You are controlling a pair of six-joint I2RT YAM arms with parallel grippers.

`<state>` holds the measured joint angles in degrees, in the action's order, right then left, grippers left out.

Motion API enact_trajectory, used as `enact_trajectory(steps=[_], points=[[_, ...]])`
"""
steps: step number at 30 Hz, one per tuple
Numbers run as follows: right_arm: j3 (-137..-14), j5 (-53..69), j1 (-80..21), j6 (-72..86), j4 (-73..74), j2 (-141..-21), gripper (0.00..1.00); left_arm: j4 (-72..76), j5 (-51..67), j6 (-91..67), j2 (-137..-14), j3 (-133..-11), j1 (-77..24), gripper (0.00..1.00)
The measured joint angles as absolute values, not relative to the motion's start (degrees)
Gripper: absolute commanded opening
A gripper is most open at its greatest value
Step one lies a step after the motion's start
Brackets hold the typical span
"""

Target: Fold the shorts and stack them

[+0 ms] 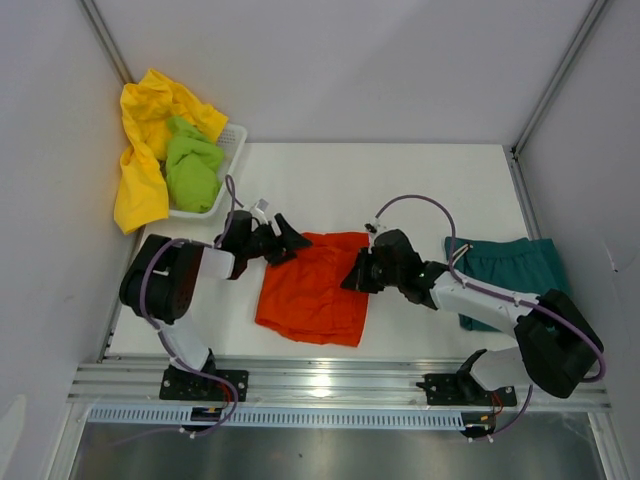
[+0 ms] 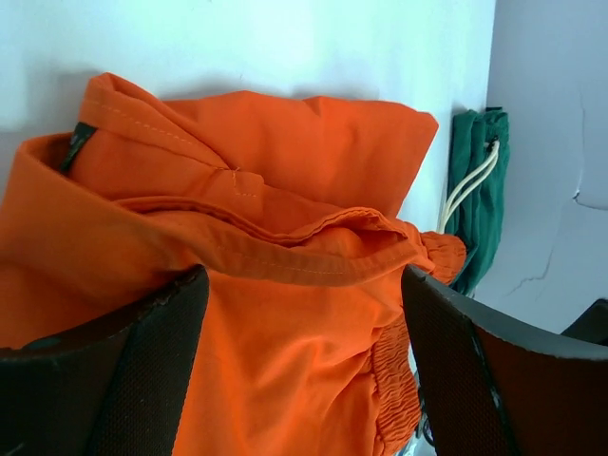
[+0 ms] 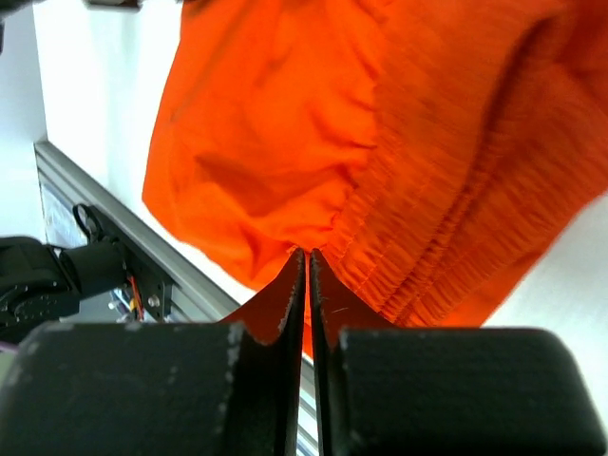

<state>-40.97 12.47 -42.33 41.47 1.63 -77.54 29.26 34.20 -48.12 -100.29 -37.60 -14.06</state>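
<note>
The orange-red shorts point(image 1: 315, 290) lie half folded on the white table in the middle. My left gripper point(image 1: 285, 240) is open at their far left corner; in the left wrist view its gripper point(image 2: 304, 361) stands wide with orange fabric point(image 2: 285, 313) between the two fingers. My right gripper point(image 1: 358, 275) is shut and empty above the shorts' right edge; in the right wrist view the gripper point(image 3: 307, 261) hovers over the fabric by the elastic waist point(image 3: 446, 190). The dark teal shorts point(image 1: 510, 270) lie folded at the right, also in the left wrist view point(image 2: 480, 199).
A white basket point(image 1: 232, 150) at the far left corner holds yellow shorts point(image 1: 145, 150) and lime green shorts point(image 1: 192, 170). An aluminium rail point(image 1: 330, 380) runs along the near edge. Grey walls close in on the left and right.
</note>
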Motion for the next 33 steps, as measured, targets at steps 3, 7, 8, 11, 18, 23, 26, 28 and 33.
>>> enact_trajectory(steps=[3, 7, 8, 11, 18, 23, 26, 28, 33], points=[[-42.0, 12.5, -44.2, 40.9, 1.4, -79.1, 0.1, 31.1, 34.2, -48.6, -101.0, -37.5, -14.1, 0.84], [-46.2, 11.8, -48.8, 39.1, 1.4, -83.2, 0.13, 26.3, 31.3, -47.1, -97.7, -37.5, -14.3, 0.86], [-47.5, 11.4, -50.2, 38.6, 1.4, -84.3, 0.13, 24.3, 30.3, -46.4, -95.8, -37.5, -14.4, 0.86], [-50.7, 10.4, -54.1, 37.3, 0.5, -88.1, 0.12, 18.6, 27.4, -44.4, -89.3, -38.0, -14.4, 0.87], [-55.1, 15.3, -57.3, 37.2, -7.8, -98.6, 0.08, 12.4, 25.0, -41.0, -81.7, -41.0, -14.4, 0.87], [-52.4, 26.7, -56.7, 44.8, -25.8, -107.5, 0.08, 9.1, 24.4, -39.7, -81.7, -41.0, -14.4, 0.87], [-51.4, 30.4, -56.6, 49.1, -32.7, -112.2, 0.09, 7.7, 23.9, -38.9, -81.6, -41.0, -14.4, 0.88], [-51.3, 31.5, -56.6, 51.2, -35.0, -114.4, 0.1, 6.6, 23.6, -38.5, -81.4, -41.0, -14.5, 0.88], [-50.3, 33.2, -56.2, 55.3, -39.6, -117.4, 0.11, 5.2, 22.6, -37.4, -80.5, -41.1, -14.5, 0.88]])
